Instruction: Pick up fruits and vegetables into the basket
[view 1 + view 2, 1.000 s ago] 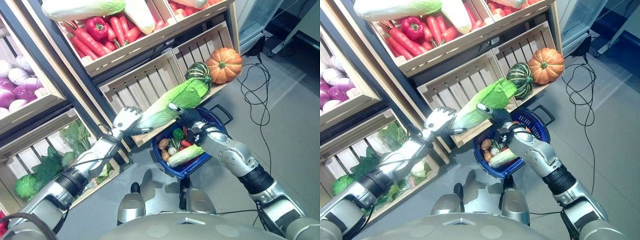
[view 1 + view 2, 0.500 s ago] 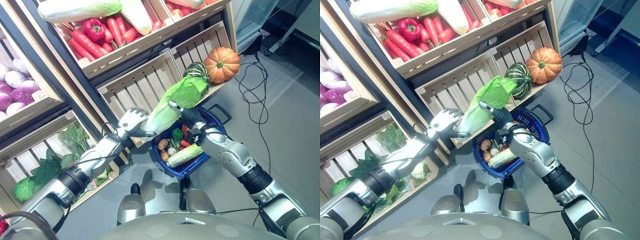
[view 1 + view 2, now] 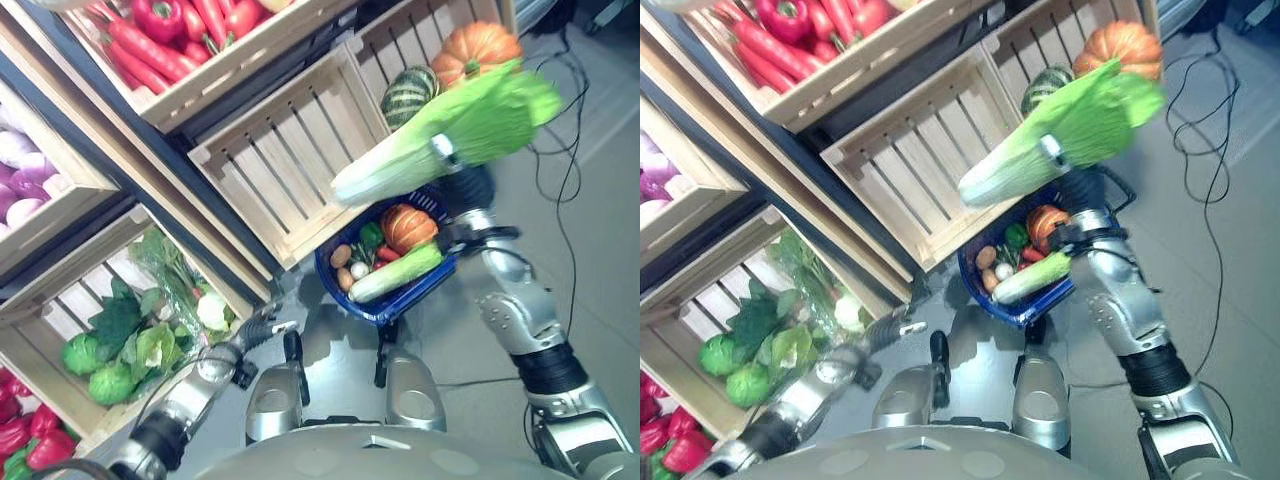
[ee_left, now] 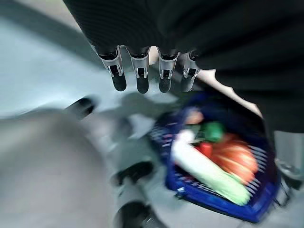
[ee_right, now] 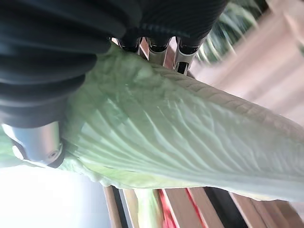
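Overhead, a napa cabbage [image 3: 440, 145] is gripped by the right hand [image 3: 447, 156] above the blue basket [image 3: 395, 305], the left hand [image 4: 151, 76] is hung low with straight, empty fingers, and lowering in seems needed next.

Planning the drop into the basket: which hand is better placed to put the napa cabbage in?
Right. The right hand grips the napa cabbage directly above the blue basket. The left hand hangs low and open, holding nothing, off to the basket's side.

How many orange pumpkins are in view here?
2: one orange pumpkin sits on the wooden shelf beside the striped green squash; a second orange pumpkin lies inside the blue basket. Others may be hidden.
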`<state>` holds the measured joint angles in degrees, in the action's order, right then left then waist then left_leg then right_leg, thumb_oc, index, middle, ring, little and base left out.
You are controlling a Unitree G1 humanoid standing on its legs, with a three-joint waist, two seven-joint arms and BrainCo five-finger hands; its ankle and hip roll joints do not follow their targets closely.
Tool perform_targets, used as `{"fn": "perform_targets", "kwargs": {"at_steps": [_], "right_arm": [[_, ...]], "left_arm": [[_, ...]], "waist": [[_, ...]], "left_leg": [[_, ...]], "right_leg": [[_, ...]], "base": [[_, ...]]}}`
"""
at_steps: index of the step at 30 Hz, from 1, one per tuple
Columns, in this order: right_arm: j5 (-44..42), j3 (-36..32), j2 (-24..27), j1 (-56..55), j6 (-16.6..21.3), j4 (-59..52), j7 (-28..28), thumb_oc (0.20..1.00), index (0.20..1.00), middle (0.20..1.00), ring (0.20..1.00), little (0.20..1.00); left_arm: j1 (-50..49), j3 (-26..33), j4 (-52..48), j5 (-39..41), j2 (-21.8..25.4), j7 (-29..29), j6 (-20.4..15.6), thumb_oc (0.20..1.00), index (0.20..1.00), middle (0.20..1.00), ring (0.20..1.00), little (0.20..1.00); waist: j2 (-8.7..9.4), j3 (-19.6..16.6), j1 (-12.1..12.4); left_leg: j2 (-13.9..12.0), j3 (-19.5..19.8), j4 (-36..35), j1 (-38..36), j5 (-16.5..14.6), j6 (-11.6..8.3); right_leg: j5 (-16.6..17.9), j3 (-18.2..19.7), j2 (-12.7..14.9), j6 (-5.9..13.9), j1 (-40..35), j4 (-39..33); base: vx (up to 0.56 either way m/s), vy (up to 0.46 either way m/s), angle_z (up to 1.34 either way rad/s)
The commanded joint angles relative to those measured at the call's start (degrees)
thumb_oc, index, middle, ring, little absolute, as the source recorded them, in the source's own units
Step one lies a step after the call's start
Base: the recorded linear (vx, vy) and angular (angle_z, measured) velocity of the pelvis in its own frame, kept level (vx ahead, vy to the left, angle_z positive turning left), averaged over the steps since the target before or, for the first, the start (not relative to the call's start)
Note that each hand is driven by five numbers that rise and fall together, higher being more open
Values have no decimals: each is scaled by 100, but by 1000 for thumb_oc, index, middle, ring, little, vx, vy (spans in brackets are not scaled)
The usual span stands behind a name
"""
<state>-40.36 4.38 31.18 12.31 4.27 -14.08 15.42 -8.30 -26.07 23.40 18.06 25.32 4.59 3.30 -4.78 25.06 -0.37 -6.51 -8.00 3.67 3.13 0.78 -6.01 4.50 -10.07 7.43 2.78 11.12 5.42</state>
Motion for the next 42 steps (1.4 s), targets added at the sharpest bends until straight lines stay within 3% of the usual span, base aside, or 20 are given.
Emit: {"fn": "perform_targets", "kwargs": {"at_steps": [1, 5, 10, 14, 20, 21, 30, 36, 42], "right_arm": [[131, -308, 132, -121, 652, -892, 93, 200, 200, 200, 200, 200], [242, -707, 299, -516, 889, -553, 253, 200, 200, 200, 200, 200], [456, -774, 335, -491, 931, 366, 543, 200, 200, 200, 200, 200], [553, -678, 222, -193, 986, 1319, 727, 200, 200, 200, 200, 200], [373, -585, 220, 661, 691, 2608, 943, 200, 200, 200, 200, 200], [337, -575, 222, 717, 646, 2775, 968, 200, 200, 200, 200, 200], [-1081, -621, 741, 2249, 418, 4873, 148, 200, 200, 200, 200, 200], [-2741, -585, 858, 2764, 321, 5594, -897, 200, 200, 200, 200, 200], [-3813, -687, 929, 3140, 79, 6305, -1243, 200, 200, 200, 200, 200]], "left_arm": [[-103, 414, -155, 605, 15, 199, -566, 1000, 1000, 1000, 1000, 1000], [-383, 756, 132, 1200, -160, 505, -687, 1000, 1000, 1000, 1000, 1000], [-401, 817, 206, 1210, -195, 464, -696, 1000, 1000, 1000, 1000, 1000], [-410, 865, 253, 1418, -245, 362, -709, 1000, 1000, 1000, 1000, 1000], [-338, 1001, 513, 1791, -309, 194, -689, 1000, 1000, 1000, 1000, 1000], [-375, 1013, 571, 1824, -319, 233, -663, 1000, 1000, 1000, 1000, 1000], [-543, 990, 1023, 1736, -473, 444, -613, 1000, 1000, 1000, 1000, 1000], [-642, 1002, 1370, 1639, -502, 494, -741, 1000, 1000, 1000, 1000, 1000], [-661, 1010, 1536, 1681, -498, 347, -982, 1000, 1000, 1000, 1000, 1000]], "waist": [[110, 105, -88], [-27, 336, -137], [-221, 474, -151], [-419, 474, -35], [-707, 474, 231], [-721, 474, 258], [-1197, 474, 722], [-1330, 474, 893], [-1453, 474, 981]], "left_leg": [[-23, -2, 431, 419, -427, 218], [-5, -50, 534, 697, -360, 181], [29, -61, 614, 1084, -227, 159], [93, -28, 706, 1550, -114, 160], [229, 50, 817, 2077, -19, 174], [276, 105, 869, 2019, -159, 139], [492, 163, 989, 2673, -49, 165], [555, 182, 1054, 3080, -3, 180], [581, 172, 1106, 3365, 5, 197]], "right_leg": [[-1020, -45, 370, 417, 24, 951], [-1109, -65, 414, 329, 416, 1268], [-1113, -62, 412, 245, 880, 1483], [-1142, -114, 439, 172, 1392, 1735], [-1252, -202, 524, 76, 1994, 2138], [-1442, -141, 552, 126, 1975, 2273], [-1667, -207, 739, -7, 2801, 2879], [-1698, -210, 722, -53, 3256, 3052], [-1709, -163, 720, -62, 3586, 3156]], "base": [[-91, 16, 0], [-87, 30, -2], [-69, 15, -7], [-51, -6, 0], [-25, -24, 6], [57, -12, 13], [-8, 15, 17], [-4, -11, 12], [4, -2, 6]]}}
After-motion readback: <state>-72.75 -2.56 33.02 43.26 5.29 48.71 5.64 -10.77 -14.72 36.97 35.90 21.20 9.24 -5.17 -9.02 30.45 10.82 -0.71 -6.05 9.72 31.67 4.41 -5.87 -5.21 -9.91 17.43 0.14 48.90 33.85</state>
